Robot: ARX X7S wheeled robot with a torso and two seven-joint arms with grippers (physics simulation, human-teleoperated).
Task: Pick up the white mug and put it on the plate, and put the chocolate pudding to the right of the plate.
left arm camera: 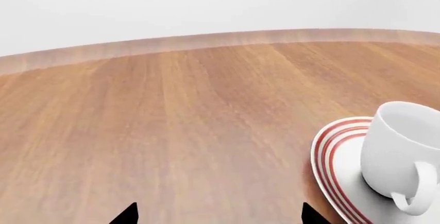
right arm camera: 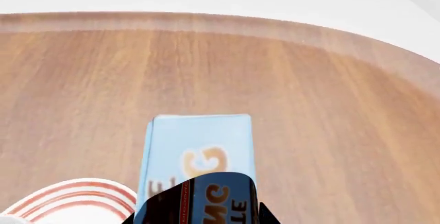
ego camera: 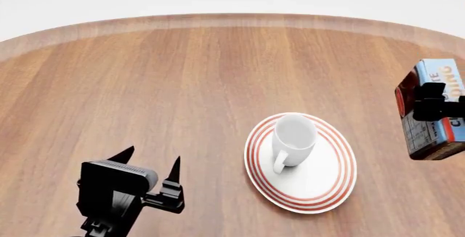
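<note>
Nearest the head camera, the left gripper [ego camera: 149, 167] hangs over bare wood at the near left, its 2 black fingers apart and holding nothing; in the left wrist view only the 2 fingertips [left arm camera: 127, 214] show, spread wide. Right of it, well apart, the plate [ego camera: 319, 185] lies flat on the table [ego camera: 182, 84], its red rings running round the rim. The white mug [ego camera: 292, 137] stands upside down on the far part of the plate, mouth down, handle turned toward the near side; the left wrist view shows the same mug [left arm camera: 402, 152] resting on the ringed plate [left arm camera: 333, 152]. At the right edge of the head view, the right gripper [ego camera: 436, 106] is clamped on the chocolate pudding [ego camera: 432, 122], 1 carton held right of the plate and apart from it; whether it touches the table cannot be told. The right wrist view shows the carton [right arm camera: 199, 152] between the jaws, its light blue face turned up, with a piece of the plate's rim [right arm camera: 75, 195] beside it.
</note>
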